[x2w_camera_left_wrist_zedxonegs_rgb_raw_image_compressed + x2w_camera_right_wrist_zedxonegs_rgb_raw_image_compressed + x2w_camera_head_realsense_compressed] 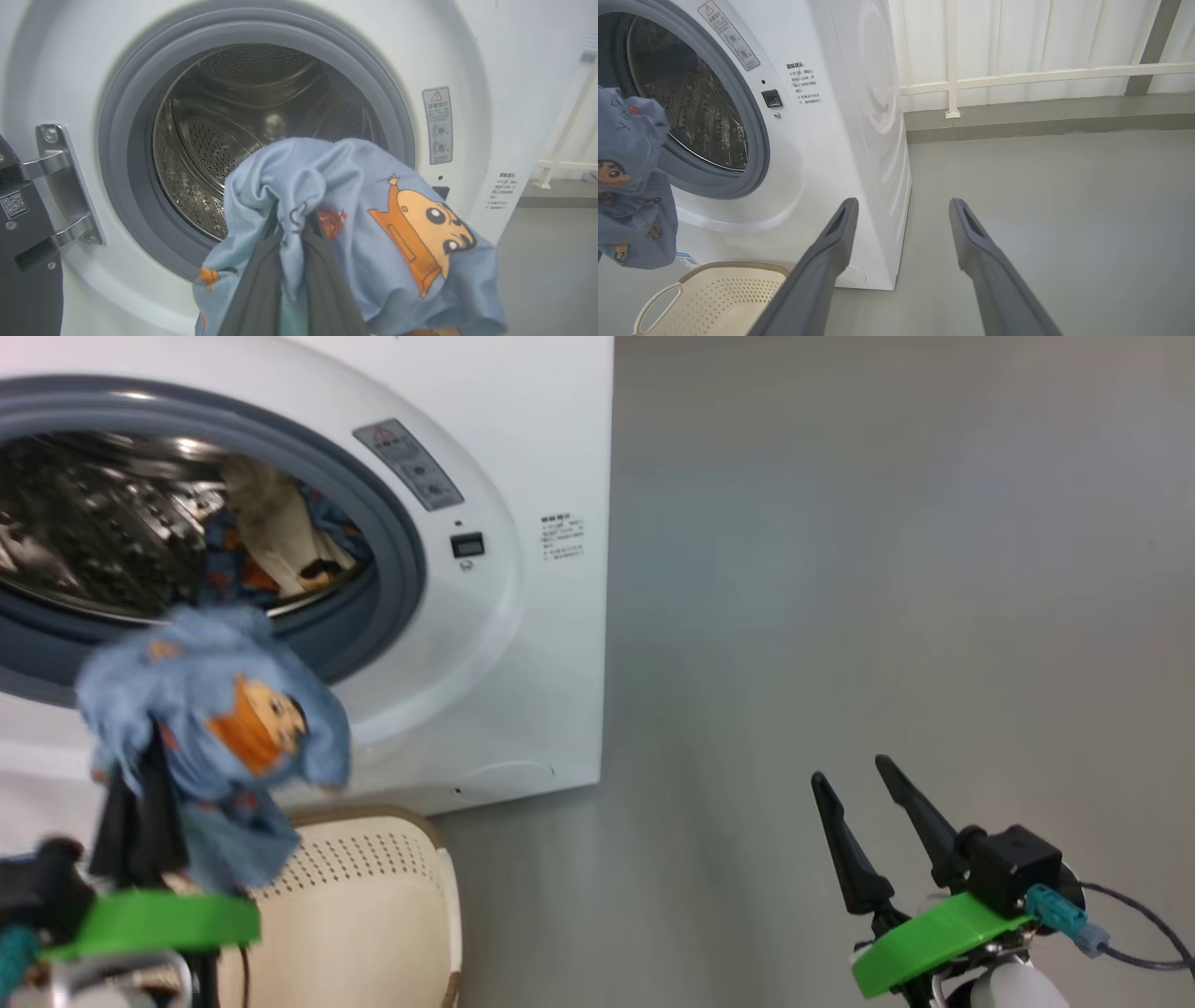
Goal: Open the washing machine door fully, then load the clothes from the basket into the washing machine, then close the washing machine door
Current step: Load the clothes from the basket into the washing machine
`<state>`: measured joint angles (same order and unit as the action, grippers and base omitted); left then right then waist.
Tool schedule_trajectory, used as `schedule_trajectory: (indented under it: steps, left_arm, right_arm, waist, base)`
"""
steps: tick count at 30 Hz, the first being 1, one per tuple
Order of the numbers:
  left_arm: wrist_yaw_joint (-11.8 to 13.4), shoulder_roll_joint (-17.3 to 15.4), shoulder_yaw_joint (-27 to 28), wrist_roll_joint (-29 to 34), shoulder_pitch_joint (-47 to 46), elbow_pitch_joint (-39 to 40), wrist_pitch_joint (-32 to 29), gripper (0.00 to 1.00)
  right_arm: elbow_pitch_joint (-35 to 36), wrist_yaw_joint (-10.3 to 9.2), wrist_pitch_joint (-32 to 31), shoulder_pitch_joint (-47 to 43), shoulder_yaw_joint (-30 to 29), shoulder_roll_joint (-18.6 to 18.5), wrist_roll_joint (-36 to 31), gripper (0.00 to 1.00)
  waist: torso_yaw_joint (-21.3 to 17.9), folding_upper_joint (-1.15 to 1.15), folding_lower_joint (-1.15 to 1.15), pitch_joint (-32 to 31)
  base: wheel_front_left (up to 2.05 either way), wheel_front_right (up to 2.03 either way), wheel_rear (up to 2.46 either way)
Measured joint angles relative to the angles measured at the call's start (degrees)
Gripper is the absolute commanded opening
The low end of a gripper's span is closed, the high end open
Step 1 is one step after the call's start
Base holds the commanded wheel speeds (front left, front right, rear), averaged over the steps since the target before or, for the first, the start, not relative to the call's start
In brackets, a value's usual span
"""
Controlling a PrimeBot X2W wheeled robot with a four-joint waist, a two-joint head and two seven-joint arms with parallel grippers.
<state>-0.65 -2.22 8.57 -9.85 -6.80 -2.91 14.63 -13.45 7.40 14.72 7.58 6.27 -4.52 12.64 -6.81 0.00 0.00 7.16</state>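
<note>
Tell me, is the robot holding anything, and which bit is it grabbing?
The left gripper is shut on the blue cartoon-print cloth, pinching a bunched fold near its middle. The right gripper is open and holds nothing.

The cloth [355,186] is covering the tips of the left hand [293,219]; frame edges are cutting off the basket [373,905] and the door [25,289].

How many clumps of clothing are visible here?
2. One blue cartoon-print piece hangs from the shut left pincer before the drum; one cream-and-blue heap lies inside it. More may be hidden in the basket.
</note>
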Motion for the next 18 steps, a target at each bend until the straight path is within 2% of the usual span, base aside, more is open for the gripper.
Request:
schedule_trajectory:
  steps: [5, 12, 18]
  left_arm:
    - [-1.7, -1.1, 1.5, 1.7, -7.5, -3.7, 0.0, 0.00]
    - [-2.7, -2.9, 3.8, 2.0, -17.0, -11.4, 0.0, 0.00]
    - [-3.2, -6.3, 4.1, 2.8, -27.3, -19.0, 0.0, 0.00]
  right_arm:
    - [0.3, 0.00, 0.0, 1.3, 0.2, 0.0, 0.1, 1.00]
    - [1.0, 0.00, 0.0, 3.3, 0.2, 0.0, 0.6, 1.00]
    - [1.2, 0.00, 0.0, 4.5, 0.4, 0.1, 1.2, 1.00]
  waist:
    - [-1.0, 0.00, 0.00, 3.0]
    - [-2.6, 0.00, 0.01, 7.3]
    - [-3.7, 0.00, 0.01, 12.0]
  base:
    - [0.00, 0.00, 0.00]
    - [0.00, 0.00, 0.00]
    - [0.00, 0.00, 0.00]
